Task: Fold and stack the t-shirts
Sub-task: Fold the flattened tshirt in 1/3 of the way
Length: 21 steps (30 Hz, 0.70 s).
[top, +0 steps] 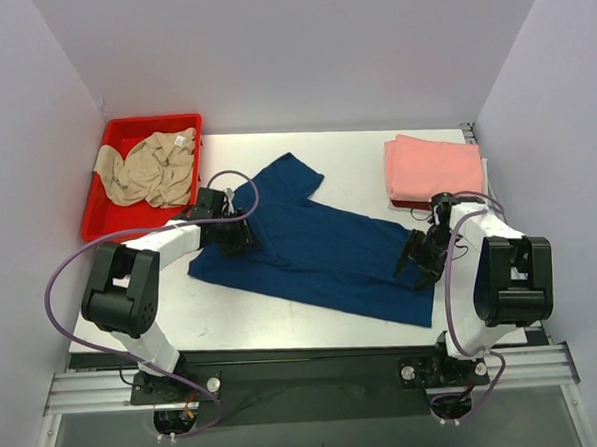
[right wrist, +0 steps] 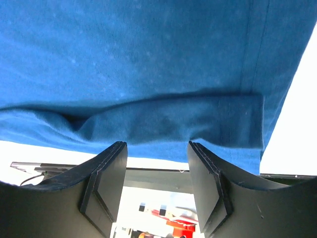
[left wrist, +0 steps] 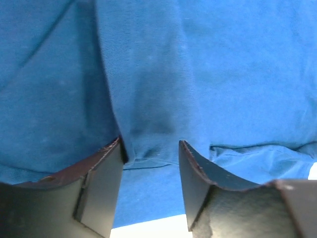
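The navy blue t-shirt (top: pixel 315 248) lies spread flat across the middle of the table, print not showing. My left gripper (top: pixel 234 237) is open and low over the shirt's left edge; in the left wrist view blue cloth (left wrist: pixel 148 99) fills the frame past the fingertips (left wrist: pixel 151 148). My right gripper (top: pixel 421 262) is open at the shirt's right hem, whose folded edge (right wrist: pixel 163 124) lies just beyond the jaws. A beige t-shirt (top: pixel 150 169) lies crumpled in the red bin (top: pixel 188 124). A folded salmon-pink t-shirt (top: pixel 433 168) lies at the back right.
The red bin sits at the table's back left corner. Purple cables loop from both arms. A red edge peeks out under the pink stack (top: pixel 410 205). White walls enclose the table on three sides.
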Each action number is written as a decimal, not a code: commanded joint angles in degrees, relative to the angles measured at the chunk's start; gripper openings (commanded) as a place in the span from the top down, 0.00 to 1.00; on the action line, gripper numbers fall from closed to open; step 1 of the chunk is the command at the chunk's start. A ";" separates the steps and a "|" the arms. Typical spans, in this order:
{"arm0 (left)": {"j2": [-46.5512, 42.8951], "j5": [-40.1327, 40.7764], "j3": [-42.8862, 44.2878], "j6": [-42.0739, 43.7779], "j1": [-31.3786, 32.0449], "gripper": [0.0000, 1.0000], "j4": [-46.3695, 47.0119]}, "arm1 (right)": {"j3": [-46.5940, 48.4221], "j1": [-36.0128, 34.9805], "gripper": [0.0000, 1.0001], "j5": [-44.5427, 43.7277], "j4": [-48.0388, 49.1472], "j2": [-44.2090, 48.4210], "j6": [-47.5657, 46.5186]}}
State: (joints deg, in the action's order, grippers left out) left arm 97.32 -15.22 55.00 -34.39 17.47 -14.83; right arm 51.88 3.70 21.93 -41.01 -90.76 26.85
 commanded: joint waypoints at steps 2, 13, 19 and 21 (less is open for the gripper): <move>0.15 -2.18 2.74 -0.32 0.81 0.49 -0.02 | 2.09 -0.28 0.48 -1.37 -2.58 -1.52 -0.57; 1.91 -3.93 6.43 -0.85 0.98 1.00 0.33 | 3.14 -0.28 0.48 -1.37 -2.49 -1.61 -0.31; 4.28 -5.16 10.29 -1.64 1.60 1.00 1.03 | 2.44 -0.28 0.48 -1.10 -2.49 -0.65 -0.05; 5.59 -6.04 11.52 -2.34 1.69 1.00 1.38 | 2.26 -0.19 0.48 -1.10 -2.49 -0.56 -0.13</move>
State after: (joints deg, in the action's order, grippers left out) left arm 101.49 -18.94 62.87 -35.83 18.76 -15.27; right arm 53.58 3.70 21.39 -40.82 -92.49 26.83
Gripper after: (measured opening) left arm 0.023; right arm 0.520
